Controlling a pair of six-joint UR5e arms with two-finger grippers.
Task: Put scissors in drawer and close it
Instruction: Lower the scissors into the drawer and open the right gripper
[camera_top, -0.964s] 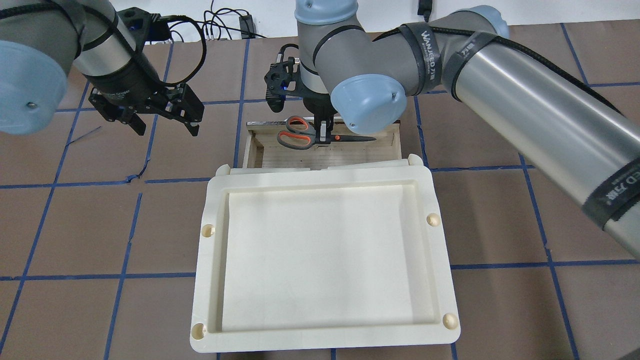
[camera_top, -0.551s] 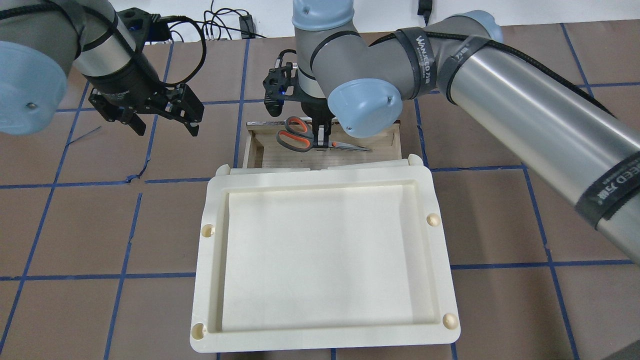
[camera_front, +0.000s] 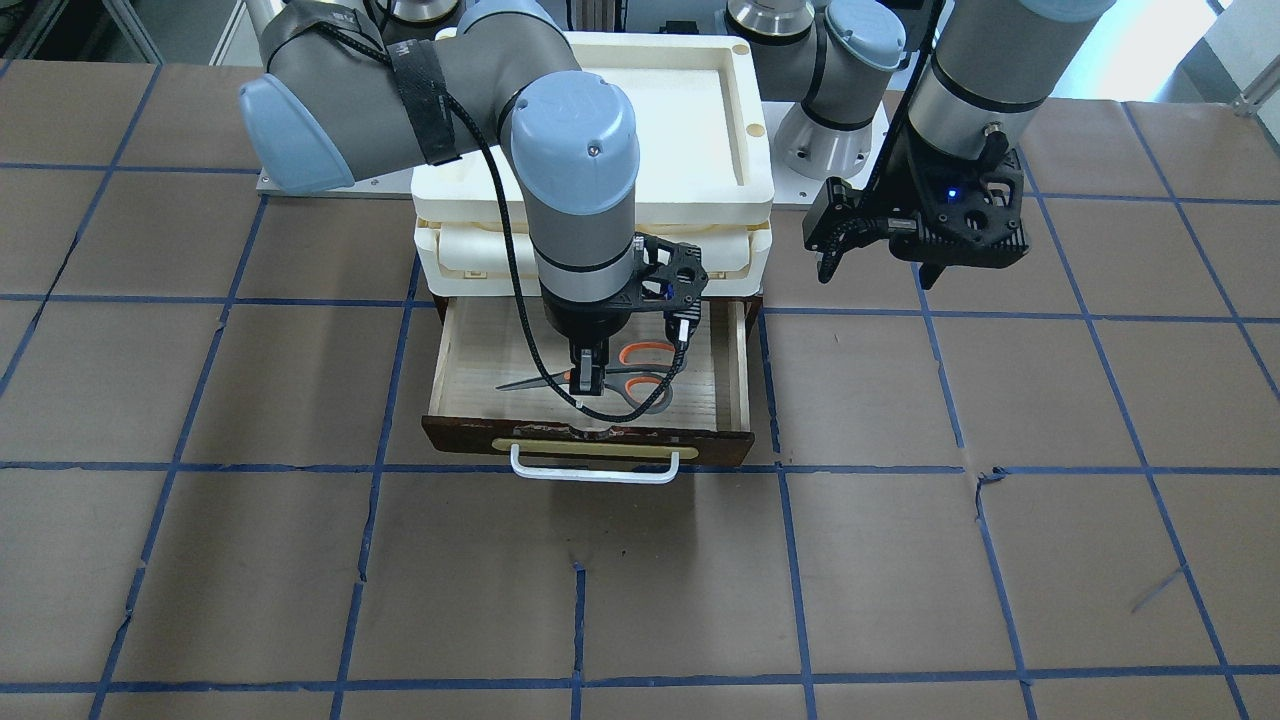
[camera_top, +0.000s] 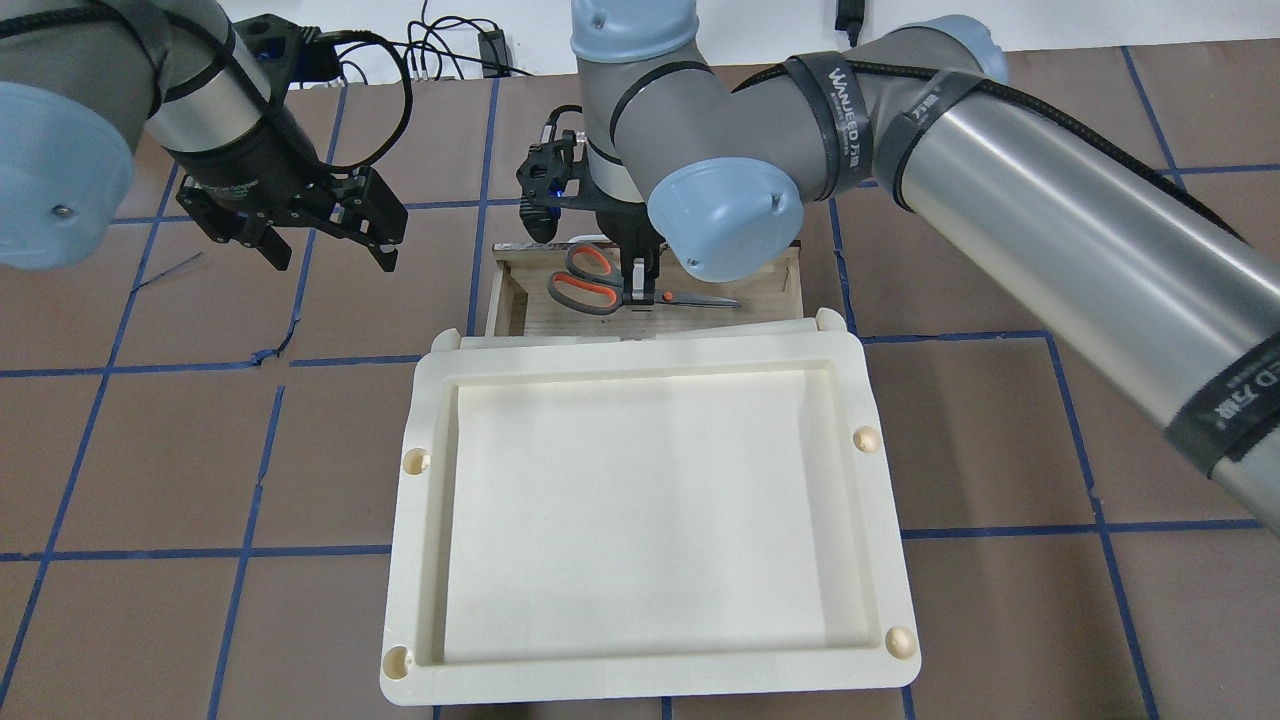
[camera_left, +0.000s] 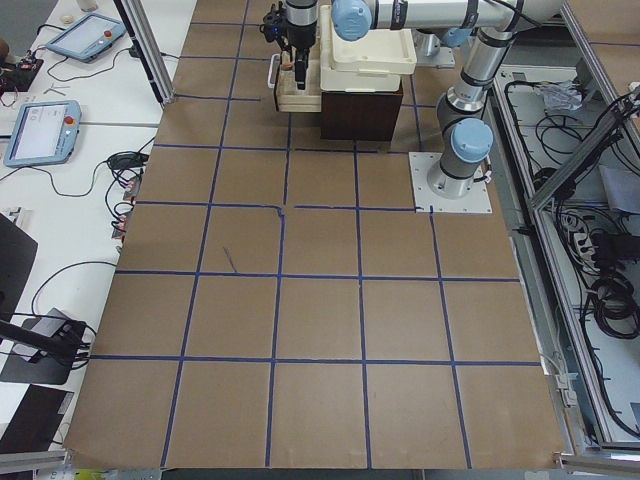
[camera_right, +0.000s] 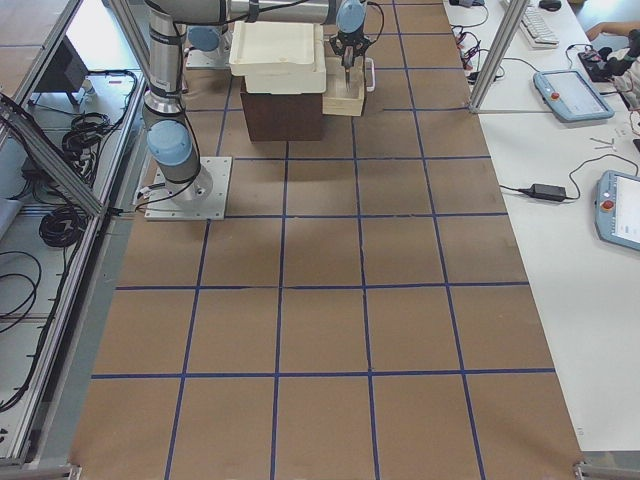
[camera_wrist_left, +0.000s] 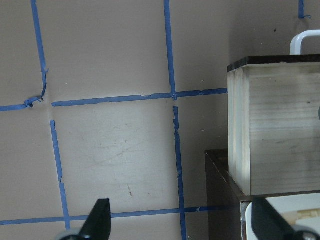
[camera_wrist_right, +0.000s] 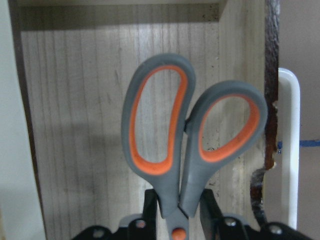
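Note:
The scissors (camera_top: 585, 280), with grey-and-orange loop handles (camera_wrist_right: 162, 130) and slim blades (camera_front: 530, 381), hang low inside the open drawer (camera_top: 790, 275). My right gripper (camera_top: 640, 290) is shut on them near the pivot, fingers (camera_wrist_right: 150, 210) on either side. I cannot tell whether the scissors touch the pale wood floor (camera_wrist_right: 75, 125). The drawer's dark front (camera_front: 720, 447) carries a white bar handle (camera_front: 595, 472). My left gripper (camera_top: 334, 262) hovers open and empty over the table beside the drawer, whose wooden side wall (camera_wrist_left: 270, 130) shows in its wrist view.
Cream plastic trays (camera_top: 420, 500) are stacked on the dark cabinet (camera_left: 360, 110) above the drawer, covering its rear part. Blue tape lines (camera_front: 780, 560) grid the brown table. Cables (camera_top: 440, 50) lie at the far edge in the overhead view.
My right gripper has carried the scissors a little way across the drawer. The left arm has not moved.

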